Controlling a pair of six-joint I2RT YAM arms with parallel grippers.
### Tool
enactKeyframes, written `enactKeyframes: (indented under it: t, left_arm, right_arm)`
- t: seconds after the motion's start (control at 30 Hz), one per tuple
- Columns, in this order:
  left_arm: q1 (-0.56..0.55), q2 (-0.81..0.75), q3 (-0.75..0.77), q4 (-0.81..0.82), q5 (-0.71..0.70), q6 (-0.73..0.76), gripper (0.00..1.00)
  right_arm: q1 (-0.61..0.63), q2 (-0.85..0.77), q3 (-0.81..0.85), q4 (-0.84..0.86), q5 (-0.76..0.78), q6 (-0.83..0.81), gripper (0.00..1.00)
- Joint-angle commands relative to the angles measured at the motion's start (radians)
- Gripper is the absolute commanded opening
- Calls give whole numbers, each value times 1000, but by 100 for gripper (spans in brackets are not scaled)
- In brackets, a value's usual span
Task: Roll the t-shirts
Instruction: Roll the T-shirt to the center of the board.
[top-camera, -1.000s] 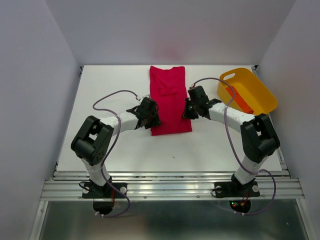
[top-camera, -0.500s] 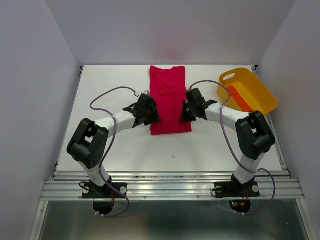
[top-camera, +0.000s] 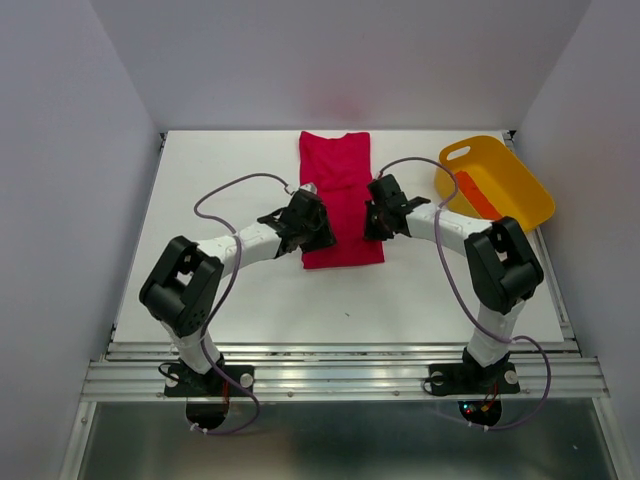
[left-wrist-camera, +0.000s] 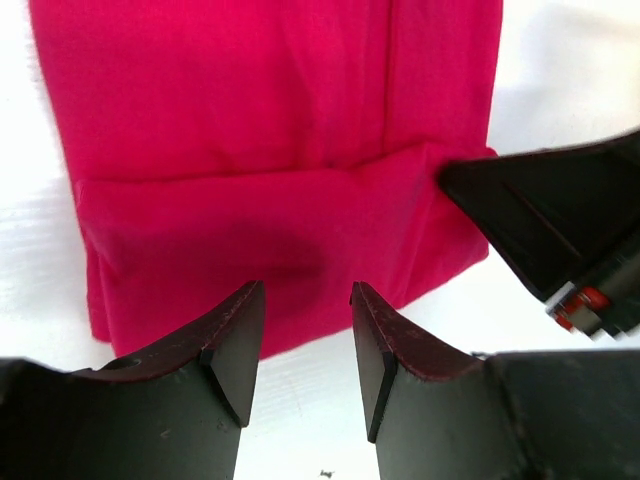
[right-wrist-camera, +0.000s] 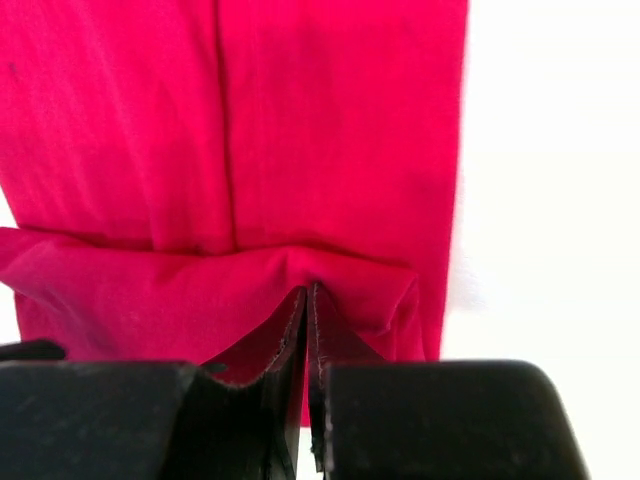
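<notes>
Top view: the crimson t-shirt (top-camera: 337, 190) lies flat at mid-table, its folded near end between the left gripper (top-camera: 316, 228) and the right gripper (top-camera: 372, 226).
Left wrist view: jaws stand apart, just above the fold.
Right wrist view: jaws are closed, tips touching the fold's edge.

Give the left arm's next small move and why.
Probably lower the left gripper onto the folded near end of the red t-shirt and close. Its jaws stand open off the cloth, while the right gripper is shut on that fold's edge.
</notes>
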Motion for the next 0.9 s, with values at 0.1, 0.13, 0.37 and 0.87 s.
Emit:
enactKeyframes:
  t: [0.1, 0.13, 0.37, 0.87]
  left_arm:
    - [8, 110, 82, 33, -16, 13, 50]
    - [9, 122, 83, 33, -15, 14, 50]
    - [17, 166, 82, 33, -19, 28, 50]
    - [19, -176, 45, -118, -170, 63, 53]
  right_arm:
    - [-3, -24, -5, -3, 68, -26, 8]
    - [-3, -15, -5, -1, 69, -26, 8]
    - [-3, 42, -31, 7, 68, -26, 7]
    - [-32, -312, -115, -44, 109, -27, 35]
